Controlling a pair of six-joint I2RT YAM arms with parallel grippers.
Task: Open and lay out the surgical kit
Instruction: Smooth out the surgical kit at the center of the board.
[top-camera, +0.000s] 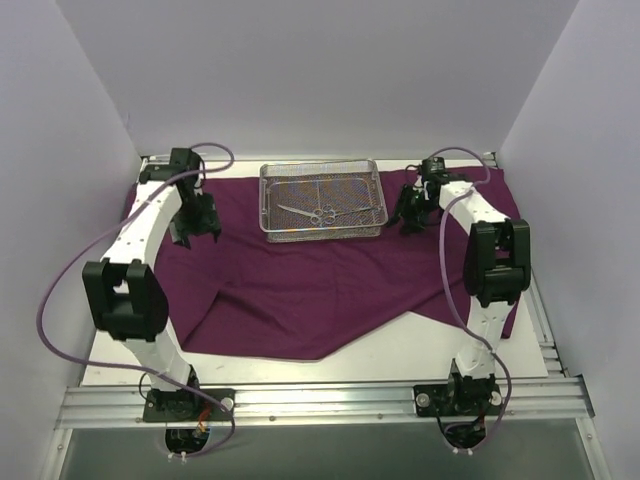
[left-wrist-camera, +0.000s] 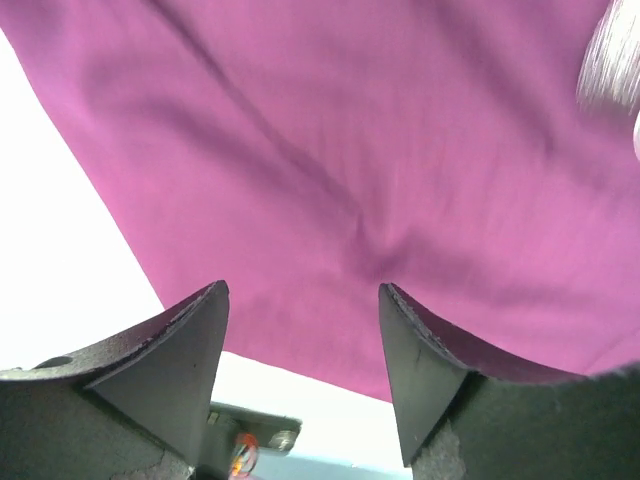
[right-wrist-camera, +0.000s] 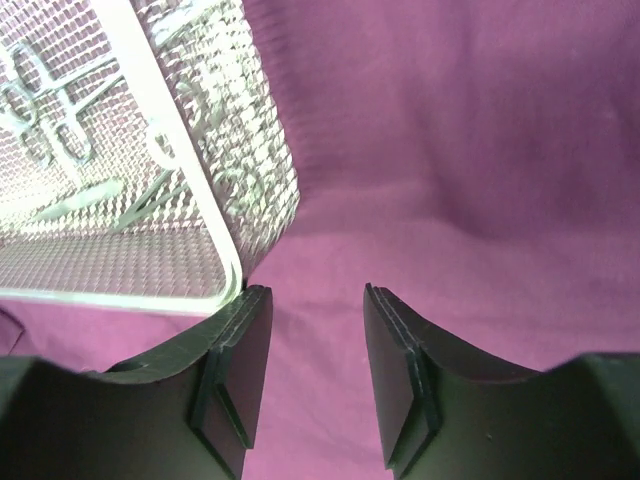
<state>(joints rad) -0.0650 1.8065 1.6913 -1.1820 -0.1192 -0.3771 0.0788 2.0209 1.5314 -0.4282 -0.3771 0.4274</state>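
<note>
Both parted, nothing pinched: left gripper (left-wrist-camera: 303, 300) well above the purple cloth (top-camera: 300, 290) near its left edge, right gripper (right-wrist-camera: 317, 300) just beside the wire-mesh tray (top-camera: 321, 232), at its right end. Cloth spread across the table (top-camera: 450, 350), tray on its far middle, scissor-like instruments (top-camera: 318, 212) inside.

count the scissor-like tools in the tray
2, both in the wire tray: left scissors across its left half, right scissors across its right half, ring handles meeting mid-tray. Others could be lost against the mesh.
</note>
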